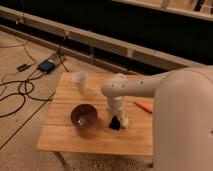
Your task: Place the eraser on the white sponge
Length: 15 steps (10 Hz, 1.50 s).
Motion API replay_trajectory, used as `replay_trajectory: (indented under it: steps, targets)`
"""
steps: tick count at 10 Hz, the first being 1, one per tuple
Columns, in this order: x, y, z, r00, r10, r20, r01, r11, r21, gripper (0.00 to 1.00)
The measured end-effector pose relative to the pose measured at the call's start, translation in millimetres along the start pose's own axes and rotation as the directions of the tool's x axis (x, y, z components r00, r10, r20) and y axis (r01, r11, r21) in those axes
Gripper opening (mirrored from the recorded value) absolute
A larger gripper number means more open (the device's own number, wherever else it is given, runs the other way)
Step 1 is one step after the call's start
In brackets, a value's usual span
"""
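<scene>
From my remote seat: gripper (116, 121) low over wooden table (65, 135), just right of purple bowl (83, 115). Eraser (114, 123) dark at its tip, white sponge (123, 121) touching alongside. Orange stick (144, 106) farther right of bowl. White cup (80, 81) behind bowl.

Pincer (116, 122) low on the table (65, 140), purple bowl (83, 115) close alongside, orange stick (144, 106) behind
</scene>
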Motion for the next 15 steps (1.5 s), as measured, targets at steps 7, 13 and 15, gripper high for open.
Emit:
replay_trajectory:
  steps: [7, 13, 15]
  targets:
    - [-5.3, -2.5, 3.0, 1.000, 0.016, 0.003, -0.016, 1.000, 0.009, 0.46]
    - [-11.4, -10.5, -1.1, 0.998, 0.042, 0.043, -0.044, 0.998, 0.034, 0.77]
    - [-10.4, -9.2, -2.0, 0.998, 0.045, 0.046, -0.046, 0.998, 0.032, 0.77]
